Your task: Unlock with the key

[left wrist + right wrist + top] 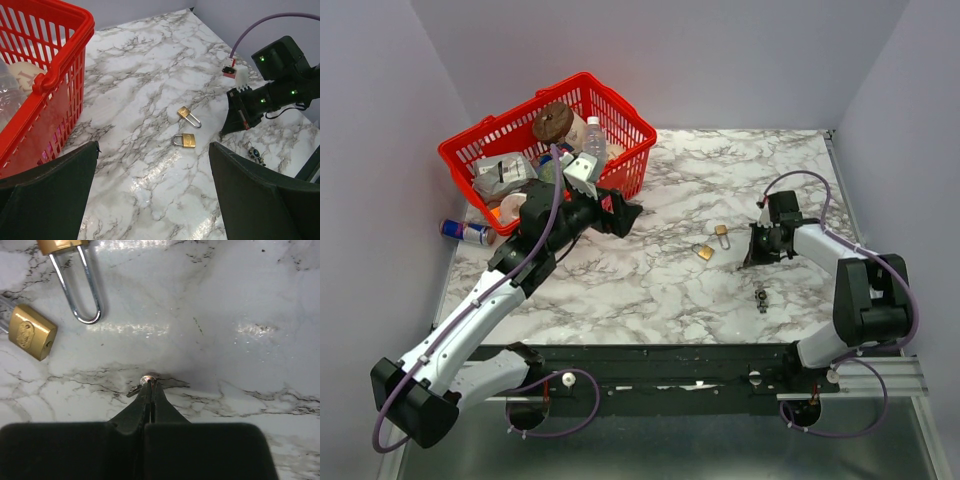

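Right gripper [148, 383] closed; marbled tabletop [235, 295], grey walls [720, 60].

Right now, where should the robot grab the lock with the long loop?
Pinch the long-shackle padlock by its brass body, coming straight down. It lies flat on the table, so only the body's side edges offer grip; the thin shackle would likely slip.

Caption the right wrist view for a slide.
Right gripper shut at the marble tabletop, a tiny metal bit at its tips; two brass padlocks lie beyond, to the left.
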Robot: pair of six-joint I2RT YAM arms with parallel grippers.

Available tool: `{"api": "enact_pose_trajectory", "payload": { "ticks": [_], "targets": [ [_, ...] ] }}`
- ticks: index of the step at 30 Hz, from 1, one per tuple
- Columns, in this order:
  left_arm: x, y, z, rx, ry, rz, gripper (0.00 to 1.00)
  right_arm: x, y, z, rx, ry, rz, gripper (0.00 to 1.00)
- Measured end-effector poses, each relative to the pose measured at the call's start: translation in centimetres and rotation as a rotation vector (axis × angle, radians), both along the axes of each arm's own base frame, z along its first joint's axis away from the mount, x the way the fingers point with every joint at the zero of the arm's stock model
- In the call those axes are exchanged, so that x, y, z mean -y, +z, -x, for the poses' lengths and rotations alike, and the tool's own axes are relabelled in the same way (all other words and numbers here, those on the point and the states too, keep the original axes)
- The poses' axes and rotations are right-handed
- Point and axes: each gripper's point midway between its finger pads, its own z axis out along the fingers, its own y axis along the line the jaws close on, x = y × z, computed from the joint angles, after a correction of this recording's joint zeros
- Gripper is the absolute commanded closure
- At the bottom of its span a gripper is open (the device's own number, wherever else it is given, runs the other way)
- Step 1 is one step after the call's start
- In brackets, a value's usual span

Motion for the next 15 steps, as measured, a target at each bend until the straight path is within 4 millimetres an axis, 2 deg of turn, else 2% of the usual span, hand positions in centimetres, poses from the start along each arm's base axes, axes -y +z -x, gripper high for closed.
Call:
{"api": "enact_pose_trajectory", "payload": {
  "ticks": [3, 7, 15],
  "targets": [
    [0.0, 0.2, 0.3, 0.011, -0.013, 0.001, 0.01, -1.0, 1.3, 0.1, 0.042, 0.024, -0.041, 0.99],
    [0.5, 0.4, 0.9, 0.031, -0.057, 0.01, 0.01, -3.2, 4.5, 0.8, 0.152, 0.069, -0.134, 0.99],
    [3.7, 0.6, 3.7, 0.049, -0.276, 0.06, 0.01, -11.6, 14.2, 3.2, 0.427, 0.248, -0.364, 0.99]
  ]
}}
